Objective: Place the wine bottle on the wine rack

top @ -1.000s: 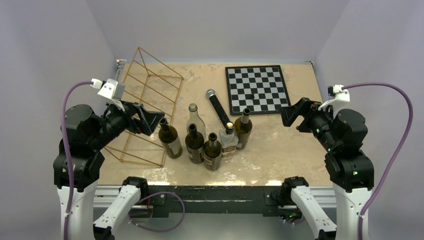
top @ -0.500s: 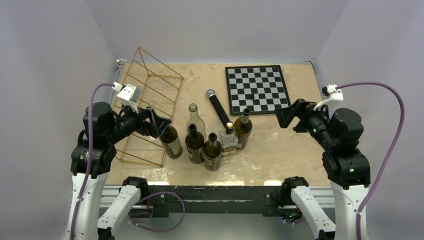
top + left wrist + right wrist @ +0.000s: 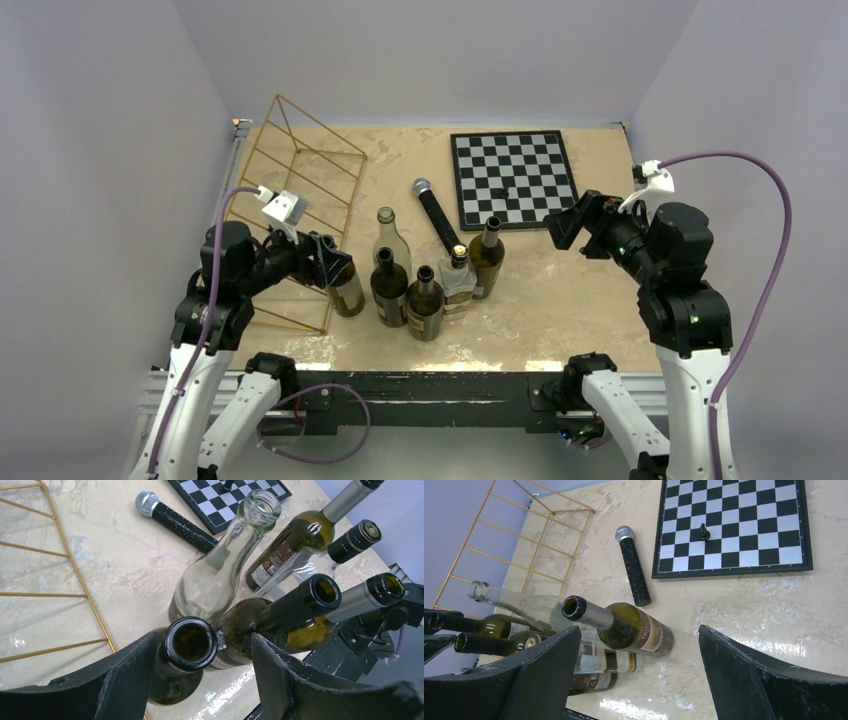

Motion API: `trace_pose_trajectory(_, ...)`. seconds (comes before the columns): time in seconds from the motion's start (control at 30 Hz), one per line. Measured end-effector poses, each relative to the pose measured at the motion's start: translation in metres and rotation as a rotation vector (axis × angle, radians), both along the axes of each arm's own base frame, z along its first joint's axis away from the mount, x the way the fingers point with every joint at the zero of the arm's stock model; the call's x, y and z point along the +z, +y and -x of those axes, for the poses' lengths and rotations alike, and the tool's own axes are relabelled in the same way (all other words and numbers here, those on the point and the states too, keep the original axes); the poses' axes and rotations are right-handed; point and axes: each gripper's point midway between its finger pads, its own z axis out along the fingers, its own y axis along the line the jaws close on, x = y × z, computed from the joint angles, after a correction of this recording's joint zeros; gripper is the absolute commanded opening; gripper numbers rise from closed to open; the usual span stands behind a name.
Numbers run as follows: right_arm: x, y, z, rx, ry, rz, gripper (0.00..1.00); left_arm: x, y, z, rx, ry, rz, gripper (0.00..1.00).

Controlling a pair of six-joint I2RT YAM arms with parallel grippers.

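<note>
The gold wire wine rack (image 3: 321, 125) stands at the back left of the table. Its bars also show in the left wrist view (image 3: 45, 594). Several wine bottles stand upright in a cluster at the table's middle. My left gripper (image 3: 328, 258) is open, with its jaws on either side of the neck of the leftmost dark bottle (image 3: 345, 285). In the left wrist view the bottle's open mouth (image 3: 190, 642) sits between the fingers, close to the left one, and the gripper (image 3: 202, 665) has not closed on it. My right gripper (image 3: 565, 228) is open and empty, right of the cluster.
A clear bottle (image 3: 387, 238), two dark bottles (image 3: 389, 288), a squat clear bottle (image 3: 458, 282) and an olive bottle (image 3: 487, 258) crowd the held-off bottle's right side. A black microphone (image 3: 437, 215) lies behind them. A chessboard (image 3: 514, 178) lies at the back right.
My left arm has moved down, bringing its open jaws around the leftmost bottle's neck. My right gripper has shifted a little left and back.
</note>
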Motion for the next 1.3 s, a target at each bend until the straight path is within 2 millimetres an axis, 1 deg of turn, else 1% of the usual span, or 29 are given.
trace_pose_trajectory(0.1,-0.003,0.000,0.000,0.000,0.006,0.001,0.93,0.000,-0.004,0.000,-0.021,-0.031,0.001,0.71)
trace_pose_trajectory(0.23,-0.004,0.000,-0.002,0.002,0.011,0.004,0.94,-0.004,-0.007,0.000,-0.041,-0.065,-0.006,0.70)
trace_pose_trajectory(0.33,-0.005,0.001,-0.003,0.007,0.017,0.005,0.94,-0.009,-0.008,-0.002,-0.047,-0.079,-0.015,0.62)
trace_pose_trajectory(0.37,-0.005,0.001,-0.003,0.007,0.017,0.005,0.94,-0.012,-0.008,-0.003,-0.044,-0.079,-0.018,0.56)
trace_pose_trajectory(0.4,-0.005,0.001,-0.003,0.008,0.018,0.005,0.94,-0.016,-0.006,-0.005,-0.037,-0.079,-0.028,0.53)
trace_pose_trajectory(0.53,-0.005,0.001,-0.003,0.008,0.016,0.009,0.94,-0.020,-0.002,-0.010,-0.016,-0.088,-0.053,0.33)
trace_pose_trajectory(0.57,-0.005,0.001,-0.003,0.008,0.016,0.009,0.94,-0.019,0.000,-0.012,-0.006,-0.104,-0.065,0.24)
trace_pose_trajectory(0.63,-0.006,0.001,-0.003,0.008,0.016,0.009,0.94,-0.018,0.006,-0.018,0.026,-0.126,-0.092,0.03)
trace_pose_trajectory(0.67,-0.006,0.001,-0.002,0.008,0.016,0.009,0.95,-0.018,0.005,-0.017,0.030,-0.115,-0.081,0.00)
trace_pose_trajectory(0.73,-0.006,0.001,-0.002,0.009,0.017,0.009,0.95,-0.018,0.006,-0.018,0.044,-0.115,-0.085,0.00)
trace_pose_trajectory(0.83,-0.006,0.001,-0.001,0.011,0.016,0.008,0.95,-0.018,0.017,-0.020,0.118,-0.097,-0.098,0.00)
trace_pose_trajectory(0.97,-0.005,0.003,0.001,0.020,0.010,0.004,0.95,-0.013,0.040,-0.019,0.241,-0.065,-0.152,0.00)
trace_pose_trajectory(1.07,-0.005,0.003,0.001,0.024,0.008,0.002,0.95,0.001,0.052,-0.015,0.310,-0.061,-0.154,0.00)
trace_pose_trajectory(1.23,-0.004,0.003,0.002,0.024,0.008,0.002,0.95,0.037,0.076,-0.006,0.447,-0.093,-0.145,0.00)
trace_pose_trajectory(1.3,-0.004,0.003,0.002,0.024,0.008,0.002,0.95,0.049,0.084,-0.002,0.496,-0.099,-0.140,0.00)
